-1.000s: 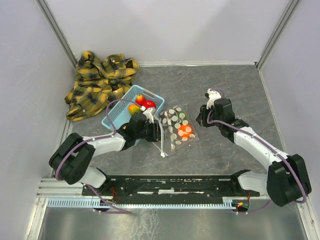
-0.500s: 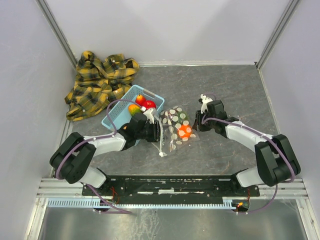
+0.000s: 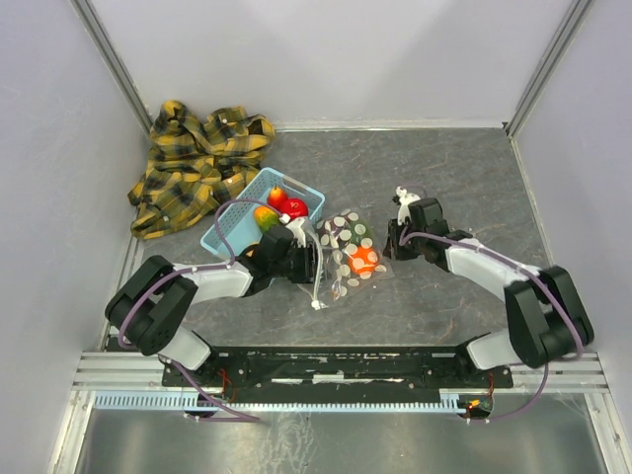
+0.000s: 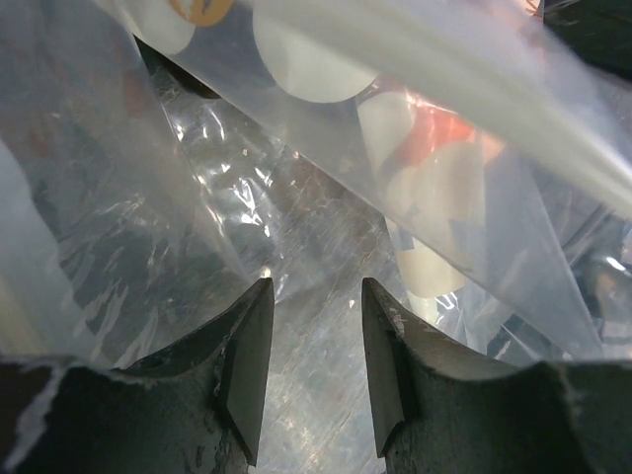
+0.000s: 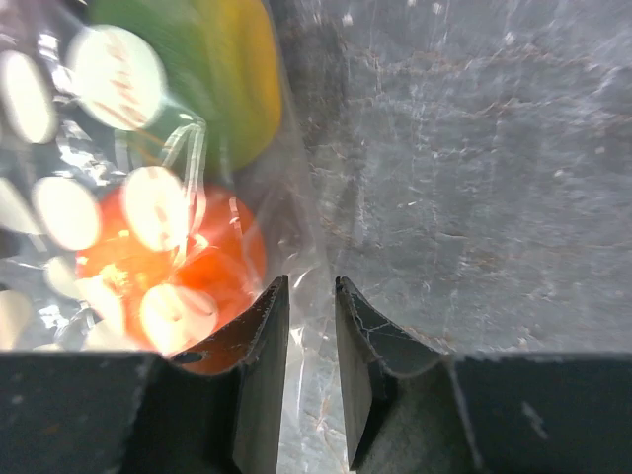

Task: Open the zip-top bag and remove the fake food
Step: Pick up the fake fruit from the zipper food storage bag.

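Note:
The zip-top bag [image 3: 344,253], clear with white oval dots, lies flat between both arms, its white zip strip [image 3: 318,281] on the left side. Fake food shows inside it: an orange fruit [image 3: 363,259] and, in the right wrist view, a green-yellow piece [image 5: 232,79] above the orange fruit [image 5: 212,267]. My left gripper [image 3: 312,259] is at the bag's left edge, its jaws [image 4: 316,286] apart over crinkled clear film. At the bag's right edge, my right gripper [image 3: 393,243] has its jaws [image 5: 312,281] narrowly apart astride the thin plastic border.
A light blue slotted basket [image 3: 229,229] sits just behind the left gripper, holding red fruits [image 3: 293,206] and a mango-like piece [image 3: 264,215]. A yellow plaid shirt [image 3: 197,163] lies bunched in the far left corner. The enclosure walls stand on both sides.
The right gripper has come down at the bag's right edge, and its jaws have narrowed. The left gripper's jaws have widened slightly at the bag's left side.

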